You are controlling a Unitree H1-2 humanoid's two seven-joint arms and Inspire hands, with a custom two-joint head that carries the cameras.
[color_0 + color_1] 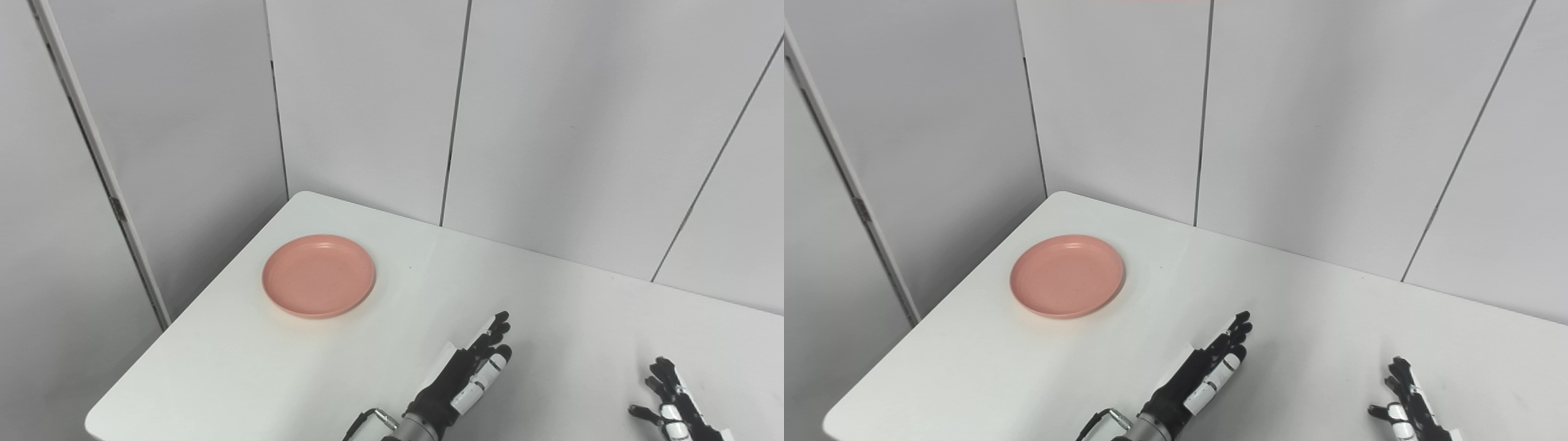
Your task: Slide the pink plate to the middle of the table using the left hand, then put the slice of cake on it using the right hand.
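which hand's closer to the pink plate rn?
Left. The left hand is open over the table, below and right of the pink plate, not touching it. The right hand is open at the bottom right corner, much farther away.

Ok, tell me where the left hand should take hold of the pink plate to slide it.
Probably the near-right rim of the pink plate, approached from the left hand side. The plate lies flat and shallow, so fingers hooked over that raised edge could drag it across the table toward the middle.
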